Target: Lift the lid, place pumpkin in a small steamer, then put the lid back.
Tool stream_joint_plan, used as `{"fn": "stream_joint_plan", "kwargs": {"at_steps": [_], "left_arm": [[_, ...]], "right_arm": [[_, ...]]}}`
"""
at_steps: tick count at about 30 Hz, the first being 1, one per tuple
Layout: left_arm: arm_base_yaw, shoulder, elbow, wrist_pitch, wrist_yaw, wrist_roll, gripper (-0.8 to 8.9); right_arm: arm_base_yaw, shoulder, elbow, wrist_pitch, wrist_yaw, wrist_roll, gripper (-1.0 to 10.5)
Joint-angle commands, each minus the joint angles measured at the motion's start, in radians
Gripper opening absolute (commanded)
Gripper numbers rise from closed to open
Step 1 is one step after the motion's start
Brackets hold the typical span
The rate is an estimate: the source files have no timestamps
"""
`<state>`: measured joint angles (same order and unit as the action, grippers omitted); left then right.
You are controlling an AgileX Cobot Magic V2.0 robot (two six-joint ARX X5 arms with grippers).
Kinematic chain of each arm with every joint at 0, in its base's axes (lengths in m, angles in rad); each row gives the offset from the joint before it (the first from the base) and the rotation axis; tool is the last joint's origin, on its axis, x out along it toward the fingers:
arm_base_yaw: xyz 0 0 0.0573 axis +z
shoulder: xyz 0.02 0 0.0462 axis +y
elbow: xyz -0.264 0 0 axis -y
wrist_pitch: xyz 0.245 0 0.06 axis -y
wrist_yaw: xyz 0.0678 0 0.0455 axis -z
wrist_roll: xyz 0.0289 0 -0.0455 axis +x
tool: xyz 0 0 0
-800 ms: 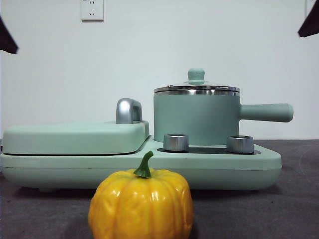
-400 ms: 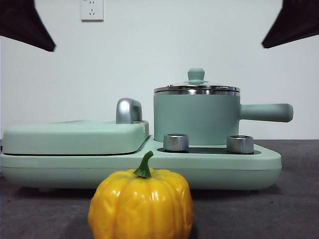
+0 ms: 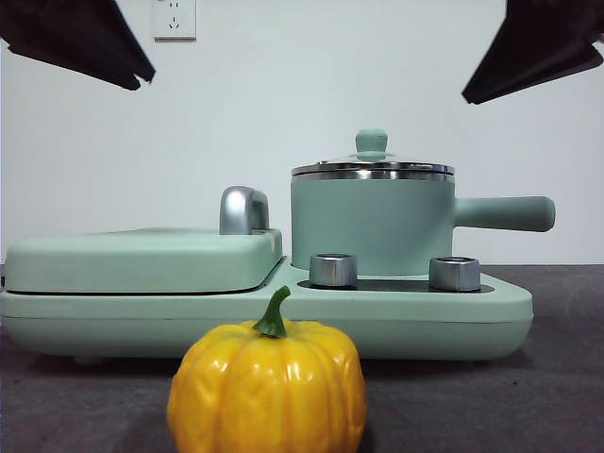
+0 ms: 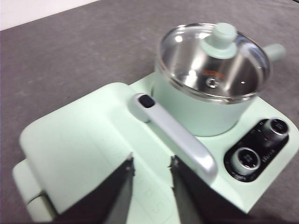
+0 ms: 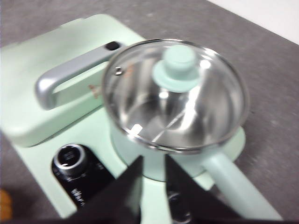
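Observation:
The yellow-orange pumpkin (image 3: pixel 268 387) stands on the grey table at the front, before the appliance; a sliver of it shows in the right wrist view (image 5: pixel 3 205). The small steamer (image 3: pixel 373 225) stands on the right of the appliance base, its long handle (image 3: pixel 505 213) pointing right. The glass lid (image 3: pixel 372 168) with its mint knob (image 3: pixel 371 142) sits on the pot. My left gripper (image 4: pixel 150 162) is open and empty, high above the flat cover (image 4: pixel 88 154). My right gripper (image 5: pixel 153 158) is open and empty, high above the steamer (image 5: pixel 140 163), near its lid (image 5: pixel 175 95).
The wide mint appliance base (image 3: pixel 283 316) has two silver knobs (image 3: pixel 333 269) at its front. A flat rectangular cover (image 3: pixel 142 257) with a silver handle (image 3: pixel 243 209) lies on its left half. The arms show as dark shapes in the front view's top corners (image 3: pixel 80 38) (image 3: pixel 538 47).
Both arms have come further into the front view from the top corners, towards the middle. The pumpkin, the pot and the lid have not moved.

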<state>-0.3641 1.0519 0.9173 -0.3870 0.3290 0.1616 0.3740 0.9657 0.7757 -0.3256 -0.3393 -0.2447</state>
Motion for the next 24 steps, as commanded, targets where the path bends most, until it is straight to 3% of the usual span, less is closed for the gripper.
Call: {"fn": "stream_joint_plan", "kwargs": {"at_steps": [1,5,12,24], "left_arm": [[-0.019,0.007,0.021,0.009,0.006,0.046,2.36],[-0.034,0.007,0.021,0.017,0.006,0.091,2.57],[-0.053,0.01,0.021,0.048,0.006,0.088,2.56],[-0.139,0.137,0.021,0.369,0.007,0.001,2.49]], "right_arm": [[0.019,0.006,0.019,0.006,0.0,-0.028,2.0],[0.024,0.006,0.019,0.007,0.0,-0.029,2.1],[0.024,0.006,0.019,0.007,0.0,-0.027,2.1],[0.024,0.006,0.019,0.041,0.0,-0.024,2.1]]}}
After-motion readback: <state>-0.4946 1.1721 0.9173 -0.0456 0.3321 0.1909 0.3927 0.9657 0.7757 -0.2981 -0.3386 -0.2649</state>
